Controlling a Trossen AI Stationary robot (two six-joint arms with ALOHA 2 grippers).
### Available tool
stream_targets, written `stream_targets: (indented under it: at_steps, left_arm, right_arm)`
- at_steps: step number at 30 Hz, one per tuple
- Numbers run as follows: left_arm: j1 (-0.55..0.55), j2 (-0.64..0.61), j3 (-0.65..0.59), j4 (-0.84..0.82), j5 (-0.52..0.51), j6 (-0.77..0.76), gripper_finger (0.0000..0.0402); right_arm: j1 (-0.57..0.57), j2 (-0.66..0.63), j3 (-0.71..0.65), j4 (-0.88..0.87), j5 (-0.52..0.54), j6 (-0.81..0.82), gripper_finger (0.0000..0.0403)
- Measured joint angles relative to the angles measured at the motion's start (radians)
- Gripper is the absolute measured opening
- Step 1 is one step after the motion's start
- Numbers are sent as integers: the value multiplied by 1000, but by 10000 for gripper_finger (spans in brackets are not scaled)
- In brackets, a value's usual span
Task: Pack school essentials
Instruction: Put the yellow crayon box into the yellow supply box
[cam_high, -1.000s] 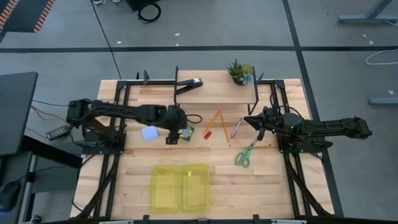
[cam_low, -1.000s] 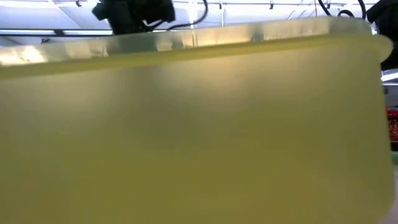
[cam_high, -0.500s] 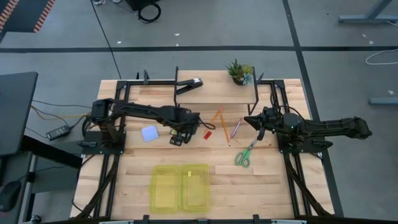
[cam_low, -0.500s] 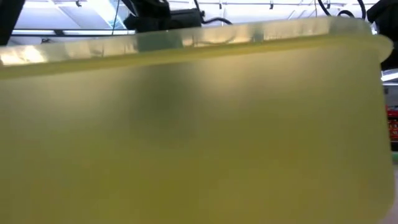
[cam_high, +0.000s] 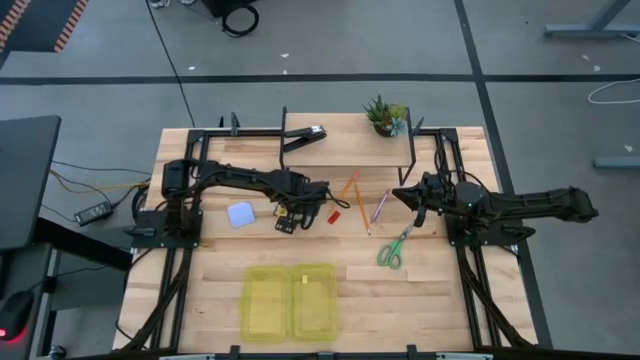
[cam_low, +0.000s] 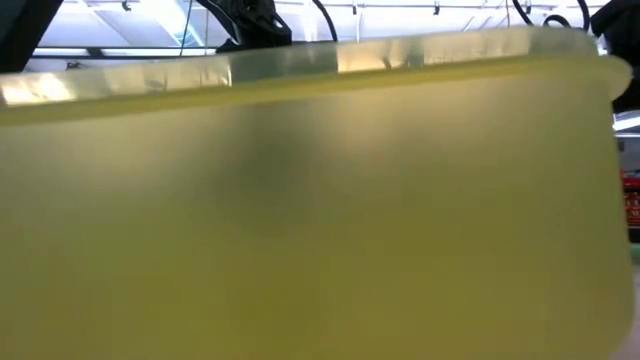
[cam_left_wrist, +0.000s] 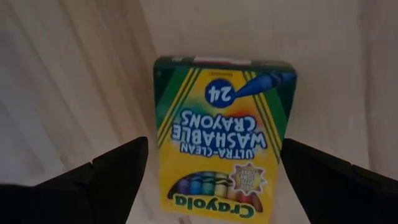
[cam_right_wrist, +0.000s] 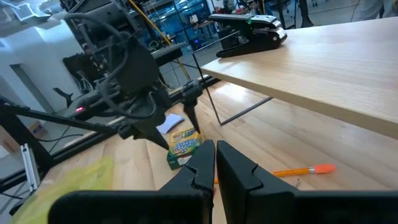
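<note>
The left end effector (cam_high: 297, 211) is being held over the crayon box (cam_left_wrist: 221, 138) near the middle of the bench (cam_high: 420, 290), with its fingers (cam_left_wrist: 102, 177) spread wide on either side of the box and not touching it. The box is lying flat on the wood, label up. The right end effector (cam_high: 411, 196) is being held closed and empty, right of centre, beside the pencils.

Risk is being judged as follows: the box is broad relative to the finger gap, so a slightly off-centre descent could be landing a fingertip on the lid and pushing the box aside. A shallow grip could be letting the smooth carton slip or tilt during the carry to the yellow bin (cam_high: 291, 301) at the near edge. The red piece (cam_high: 334, 214) is lying just right of the box and could be knocked.

A pale block (cam_high: 240, 214), orange pencil (cam_high: 343, 196), pink pencil (cam_high: 379, 207) and scissors (cam_high: 393, 247) are being left on the light wooden top. A raised shelf at the far side is carrying a plant (cam_high: 384, 115) and a black tool (cam_high: 303, 136). Grey floor with cables is surrounding the bench.
</note>
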Motion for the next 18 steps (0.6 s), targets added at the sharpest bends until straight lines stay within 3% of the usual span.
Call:
stream_targets:
  at_steps: [7,13,18]
  left_arm:
    - [20,0,0,1,9,-6,378]
    - [57,0,0,-1,174,-21,378]
    - [71,0,0,27,137,-5,378]
  right_arm:
    - [13,0,0,3,6,-3,23]
    - [13,0,0,4,9,-4,23]
    - [13,0,0,3,9,-4,23]
